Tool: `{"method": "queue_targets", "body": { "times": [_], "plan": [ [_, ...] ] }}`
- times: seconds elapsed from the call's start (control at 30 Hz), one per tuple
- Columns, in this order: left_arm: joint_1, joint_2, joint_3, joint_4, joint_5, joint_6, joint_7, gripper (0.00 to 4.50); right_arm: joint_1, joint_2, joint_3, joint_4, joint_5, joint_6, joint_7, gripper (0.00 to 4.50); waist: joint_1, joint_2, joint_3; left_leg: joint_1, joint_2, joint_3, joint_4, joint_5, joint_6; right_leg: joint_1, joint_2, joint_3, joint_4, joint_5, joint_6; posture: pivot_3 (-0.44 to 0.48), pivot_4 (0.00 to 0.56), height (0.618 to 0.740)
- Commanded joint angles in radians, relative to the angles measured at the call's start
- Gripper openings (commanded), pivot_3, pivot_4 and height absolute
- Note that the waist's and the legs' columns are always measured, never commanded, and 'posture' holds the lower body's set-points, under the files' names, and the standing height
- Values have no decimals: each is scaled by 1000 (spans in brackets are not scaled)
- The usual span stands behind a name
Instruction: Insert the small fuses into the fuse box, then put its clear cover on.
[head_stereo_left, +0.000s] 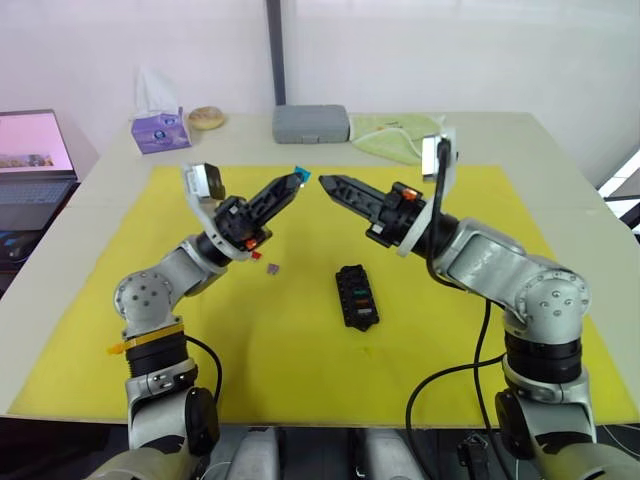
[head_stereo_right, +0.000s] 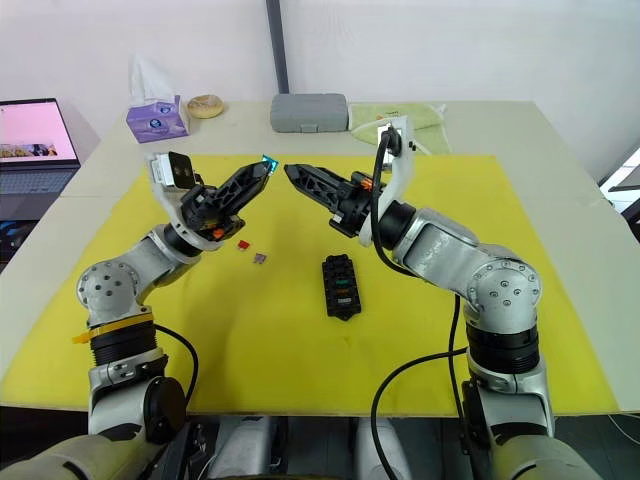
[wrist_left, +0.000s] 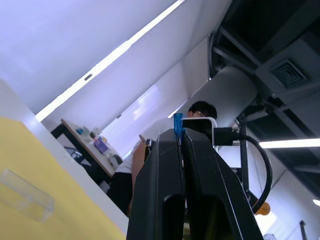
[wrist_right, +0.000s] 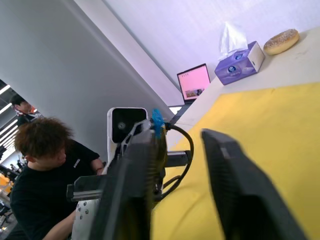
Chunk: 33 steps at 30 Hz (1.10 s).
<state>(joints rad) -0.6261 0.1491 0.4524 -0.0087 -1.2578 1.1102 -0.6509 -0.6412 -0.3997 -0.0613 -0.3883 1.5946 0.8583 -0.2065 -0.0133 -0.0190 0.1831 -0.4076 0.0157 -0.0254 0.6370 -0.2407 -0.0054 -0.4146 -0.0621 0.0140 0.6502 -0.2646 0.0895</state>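
Both grippers are raised above the yellow mat (head_stereo_left: 150, 330) with their tips almost meeting. My left gripper (head_stereo_left: 292, 182) is shut on a small teal-blue fuse (wrist_left: 177, 122), which sticks out past its tip. Facing it, my right gripper (head_stereo_left: 326, 183) is open, and the blue fuse (wrist_right: 157, 121) sits beside one of its fingers (wrist_right: 132, 190). The black fuse box (head_stereo_left: 356, 296) lies on the mat below them with a few coloured fuses in its slots. A red fuse (head_stereo_left: 256, 256) and a purplish one (head_stereo_left: 272, 268) lie loose to its left. The clear cover (wrist_left: 25, 192) rests on the mat.
At the table's far side are a grey case (head_stereo_left: 311, 123), a green cloth (head_stereo_left: 395, 135), a purple tissue box (head_stereo_left: 158, 131) and a round bun (head_stereo_left: 207, 117). A laptop (head_stereo_left: 35, 160) sits at the far left. People are off to the sides of the table.
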Motion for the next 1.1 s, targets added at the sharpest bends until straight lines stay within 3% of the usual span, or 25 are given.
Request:
{"method": "queue_targets", "body": {
  "times": [0.03,0.77,0.8,0.9,1.1],
  "plan": [
    [-14,17,-18,-33,-46,-25,8,0,-25,18,-4,-16,24,-22,-11,1676,-1,0,0,0,0,0,0,0,0,0,0,0,0,0,0,0,150,740],
    [13,44,-93,-41,-64,-75,15,0,-29,54,10,-22,13,-37,-24,1676,-1,0,0,0,0,0,0,0,0,0,0,0,0,0,0,0,150,740],
    [14,46,-96,-42,-62,-76,14,0,-29,54,10,-22,11,-37,-23,1127,-1,0,0,0,0,0,0,0,0,0,0,0,0,0,0,0,150,740],
    [15,49,-100,-42,-65,-80,15,0,-30,56,12,-21,8,-38,-22,25,-1,0,0,0,0,0,0,0,0,0,0,0,0,0,0,0,150,740],
    [18,58,-108,-41,-65,-88,14,0,-27,58,18,-18,10,-37,-20,25,-1,0,0,0,0,0,0,0,0,0,1,0,0,0,0,0,150,740]
  ]
}}
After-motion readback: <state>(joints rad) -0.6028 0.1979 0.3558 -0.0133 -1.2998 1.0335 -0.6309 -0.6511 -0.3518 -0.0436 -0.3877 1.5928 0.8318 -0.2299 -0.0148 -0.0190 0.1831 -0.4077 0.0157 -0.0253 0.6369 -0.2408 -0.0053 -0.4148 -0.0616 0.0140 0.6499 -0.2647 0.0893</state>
